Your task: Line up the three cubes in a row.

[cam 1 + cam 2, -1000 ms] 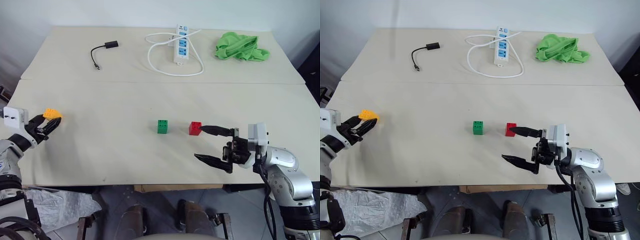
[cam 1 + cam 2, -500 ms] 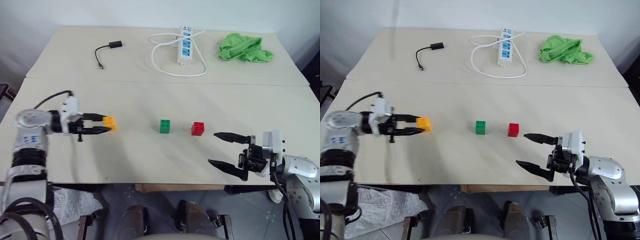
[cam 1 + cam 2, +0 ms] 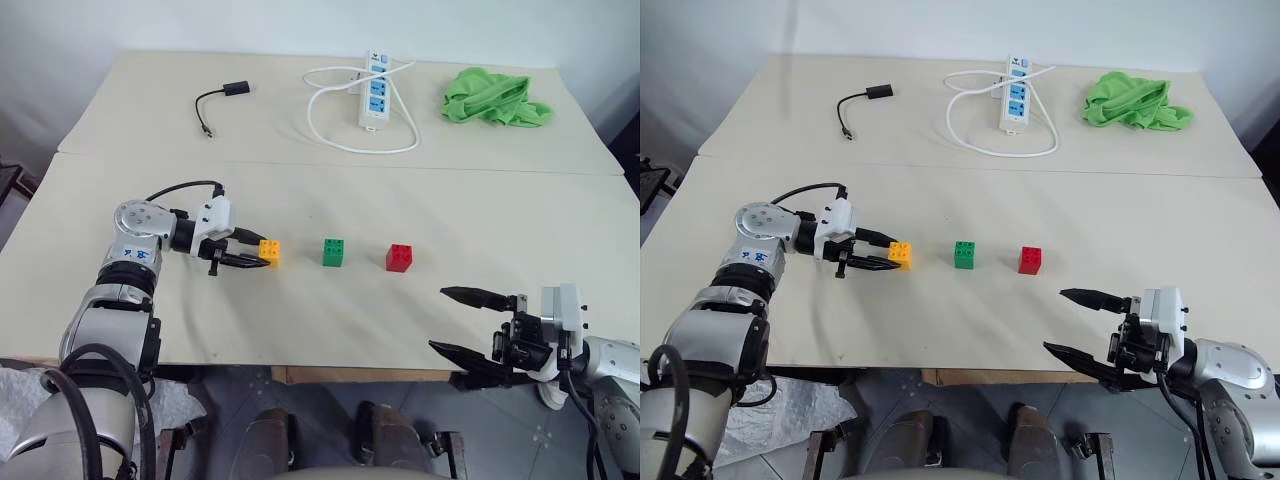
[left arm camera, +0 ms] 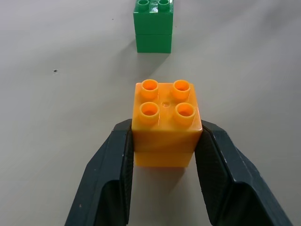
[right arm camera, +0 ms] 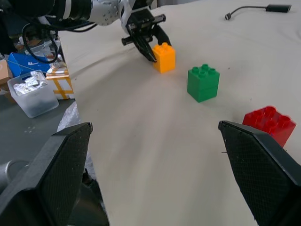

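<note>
Here, the left gripper clamps the orange-yellow cube at table level, left of the green cube and red cube; releasing it square and evenly spaced would likely finish the row. The right gripper hangs wide open and empty near the beige table's front edge, a cable adapter, power strip and green cloth lying at the back.

Left arm bent inward, left gripper pointing 3 o'clock, fingers clamped on the orange-yellow cube. Right gripper low at 5 o'clock, fingers spread wide, pointing 9 o'clock.
</note>
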